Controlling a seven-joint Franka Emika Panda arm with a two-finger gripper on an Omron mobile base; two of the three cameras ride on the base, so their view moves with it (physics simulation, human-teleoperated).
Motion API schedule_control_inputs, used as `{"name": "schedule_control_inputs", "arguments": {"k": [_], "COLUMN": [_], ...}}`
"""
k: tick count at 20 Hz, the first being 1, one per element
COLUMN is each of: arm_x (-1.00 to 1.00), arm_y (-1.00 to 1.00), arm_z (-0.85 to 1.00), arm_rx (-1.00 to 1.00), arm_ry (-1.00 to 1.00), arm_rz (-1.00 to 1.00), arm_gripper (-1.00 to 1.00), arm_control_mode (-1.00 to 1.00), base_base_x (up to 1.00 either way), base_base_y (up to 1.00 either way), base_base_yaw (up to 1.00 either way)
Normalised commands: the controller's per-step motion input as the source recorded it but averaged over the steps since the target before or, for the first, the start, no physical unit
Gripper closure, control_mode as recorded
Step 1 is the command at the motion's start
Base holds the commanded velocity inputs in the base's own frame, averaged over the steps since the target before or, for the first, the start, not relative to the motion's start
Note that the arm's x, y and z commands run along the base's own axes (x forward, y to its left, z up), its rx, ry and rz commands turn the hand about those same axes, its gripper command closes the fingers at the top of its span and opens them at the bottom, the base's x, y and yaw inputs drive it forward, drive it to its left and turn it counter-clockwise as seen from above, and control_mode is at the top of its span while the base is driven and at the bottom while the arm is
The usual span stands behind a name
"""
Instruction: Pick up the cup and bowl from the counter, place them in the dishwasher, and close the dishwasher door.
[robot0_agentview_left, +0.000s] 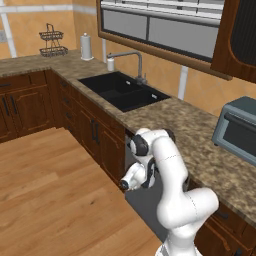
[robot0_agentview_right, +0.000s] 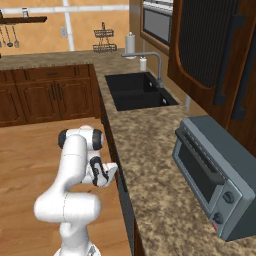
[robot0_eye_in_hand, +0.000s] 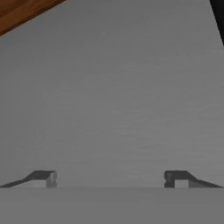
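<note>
The cup and the bowl are out of view. The dishwasher door (robot0_agentview_left: 146, 202) is a flat grey panel standing upright under the counter (robot0_agentview_left: 192, 131), about level with the wood cabinet fronts. In the right base view the dishwasher door (robot0_agentview_right: 126, 210) is a thin grey strip below the counter (robot0_agentview_right: 150, 167). My gripper (robot0_eye_in_hand: 109, 178) is open, its fingertips (robot0_eye_in_hand: 45, 178) far apart with nothing between them, pointing straight at the grey door (robot0_eye_in_hand: 113, 96) from close by. The hand (robot0_agentview_left: 129, 181) hangs low in front of the door, and from the other side the hand (robot0_agentview_right: 103, 172) sits beside the counter edge.
A grey toaster oven (robot0_agentview_left: 238, 127) stands on the counter to the right, large in the right base view (robot0_agentview_right: 216, 176). A black sink (robot0_agentview_left: 123, 90) with a faucet (robot0_agentview_left: 131, 59) lies further along. Wood floor (robot0_agentview_left: 55, 195) spreads open to the left.
</note>
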Motion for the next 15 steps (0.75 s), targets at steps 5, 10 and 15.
{"name": "schedule_control_inputs", "arguments": {"k": [5,10,15], "arm_x": [0.47,0.34,0.21], "arm_y": [-1.00,-1.00,-1.00], "arm_z": [-0.02,0.00,0.03], "arm_rx": [0.10,0.14,0.21], "arm_ry": [0.00,0.00,0.05], "arm_rz": [0.03,0.03,0.01], "arm_gripper": [-1.00,-1.00,-1.00], "arm_control_mode": [-1.00,-1.00,-1.00], "base_base_x": [0.00,0.00,0.00], "base_base_y": [0.00,0.00,0.00], "base_base_yaw": [0.00,0.00,0.00]}}
